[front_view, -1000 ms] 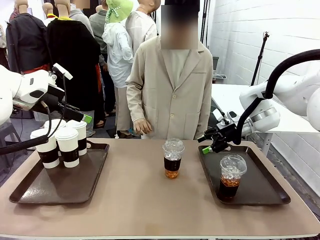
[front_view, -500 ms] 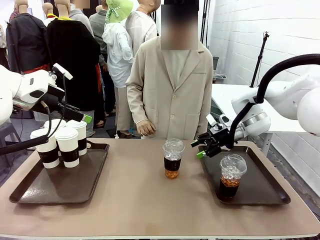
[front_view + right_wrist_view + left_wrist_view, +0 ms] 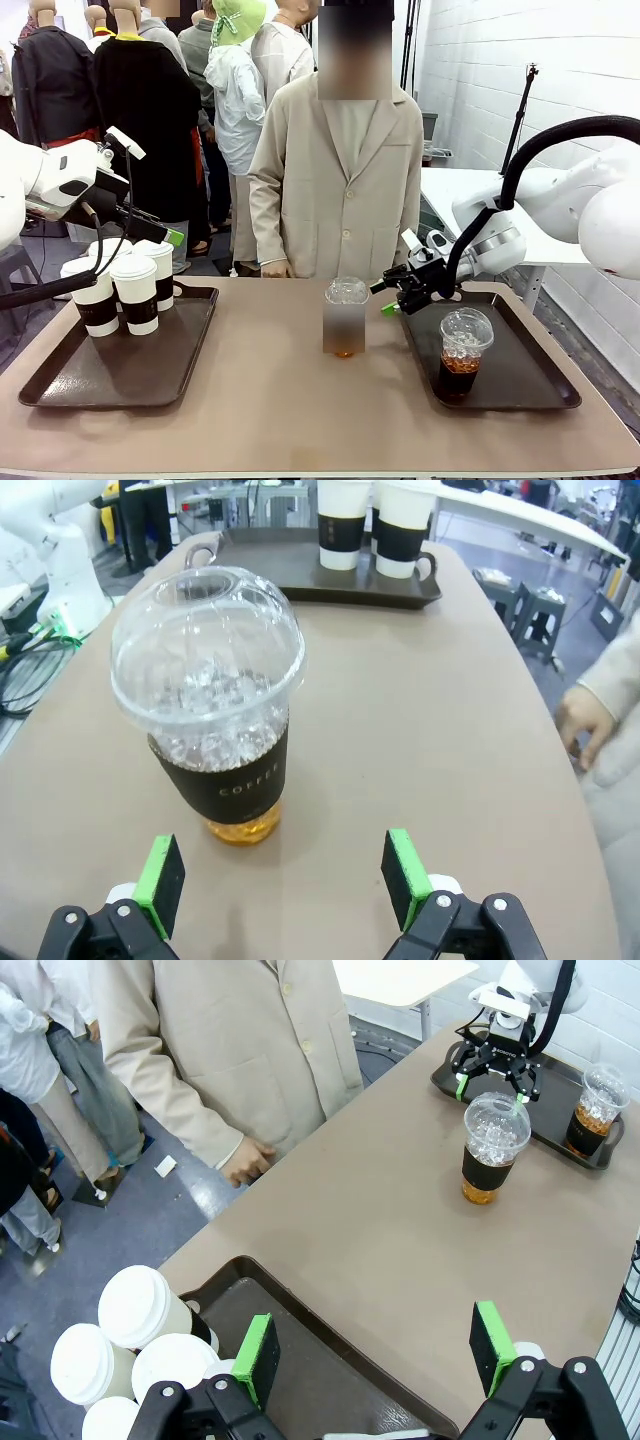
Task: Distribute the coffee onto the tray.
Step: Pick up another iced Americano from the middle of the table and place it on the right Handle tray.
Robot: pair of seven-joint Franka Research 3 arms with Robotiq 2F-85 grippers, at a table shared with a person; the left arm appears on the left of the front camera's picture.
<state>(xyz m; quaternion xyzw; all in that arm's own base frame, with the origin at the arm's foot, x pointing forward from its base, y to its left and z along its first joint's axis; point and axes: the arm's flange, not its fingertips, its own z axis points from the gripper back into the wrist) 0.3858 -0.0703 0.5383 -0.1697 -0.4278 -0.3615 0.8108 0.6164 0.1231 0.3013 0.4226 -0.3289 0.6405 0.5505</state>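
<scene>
- In the middle of the front view, a clear plastic dome-lidded cup of dark iced coffee with a dark sleeve (image 3: 345, 320) stands on the bare brown tabletop (image 3: 290, 400), between the two trays and on neither; it looks smeared in that picture.
- The right gripper (image 3: 400, 290), black with green pads, sits just right of that cup at about lid height, pointing at it, its fingers apart and holding nothing.
- In the right wrist view the same cup (image 3: 215, 715) fills the upper left, ahead of the two green pads (image 3: 160, 872), which stand wide apart at the bottom edge; the cup is not between them.
- A second clear dome-lidded iced coffee cup (image 3: 463, 352) stands on the dark brown tray at the right (image 3: 530, 390).
- At the left of the front view, several white paper cups with white lids and dark brown sleeves (image 3: 125, 285) stand clustered on the far corner of the other dark brown tray (image 3: 120, 375).
- The left gripper (image 3: 375, 1355) hangs above that left tray's edge, fingers spread wide and empty; the white lids (image 3: 140, 1335) lie at lower left of its wrist view.
- A person in a beige coat (image 3: 335, 170) stands at the far edge, one hand (image 3: 248, 1160) near the table rim.
</scene>
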